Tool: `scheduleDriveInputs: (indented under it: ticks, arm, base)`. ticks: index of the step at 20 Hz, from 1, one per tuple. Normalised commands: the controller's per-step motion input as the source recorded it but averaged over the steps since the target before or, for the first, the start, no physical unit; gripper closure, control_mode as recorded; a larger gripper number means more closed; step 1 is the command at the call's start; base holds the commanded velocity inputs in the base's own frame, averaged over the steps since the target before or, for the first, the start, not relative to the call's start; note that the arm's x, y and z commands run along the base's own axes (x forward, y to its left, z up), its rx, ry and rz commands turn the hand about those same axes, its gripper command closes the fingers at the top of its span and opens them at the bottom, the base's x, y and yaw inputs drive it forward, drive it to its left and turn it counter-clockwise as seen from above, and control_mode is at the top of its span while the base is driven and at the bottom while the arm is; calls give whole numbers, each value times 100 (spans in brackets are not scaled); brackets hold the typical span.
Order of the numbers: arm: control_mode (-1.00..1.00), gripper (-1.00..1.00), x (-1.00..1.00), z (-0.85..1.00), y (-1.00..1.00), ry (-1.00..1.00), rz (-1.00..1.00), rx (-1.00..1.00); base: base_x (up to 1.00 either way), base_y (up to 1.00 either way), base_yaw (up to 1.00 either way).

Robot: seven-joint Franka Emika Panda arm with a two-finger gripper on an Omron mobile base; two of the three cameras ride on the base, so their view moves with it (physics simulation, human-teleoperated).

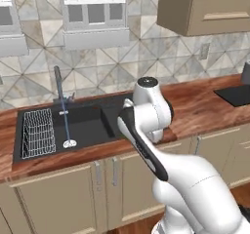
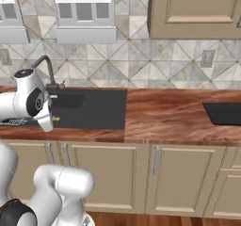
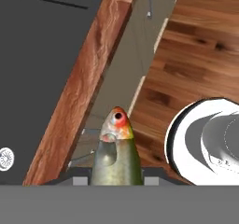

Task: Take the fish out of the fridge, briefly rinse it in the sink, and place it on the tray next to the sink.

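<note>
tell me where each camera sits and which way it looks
Left base view: behind the arm on its left, facing forward and down at the sink; arm rises lower right.
Right base view: behind on its right, facing the counter and tray; arm at lower left.
Hand view: on the hand, looking along the end effector, shut on the fish, over the counter edge and floor.
Both base views share the sink and faucet.

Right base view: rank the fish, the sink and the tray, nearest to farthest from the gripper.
1. Fish: held in the shut gripper, at the left.
2. Sink: just right of the gripper.
3. Tray: far right on the counter.
</note>
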Motion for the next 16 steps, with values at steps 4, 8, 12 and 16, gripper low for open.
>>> scheduleDriveInputs:
  ticks: [4,8,12,16]
  arm:
    - [100,100,0,0,0,0,0,0]
    - [100,100,0,0,0,0,0,0]
    - [100,100,0,0,0,0,0,0]
    - [100,100,0,0,0,0,0,0]
  base:
    - [-1,-100,-16]
    - [22,-100,-14]
    - [51,-100,-11]
    - [74,-100,-1]
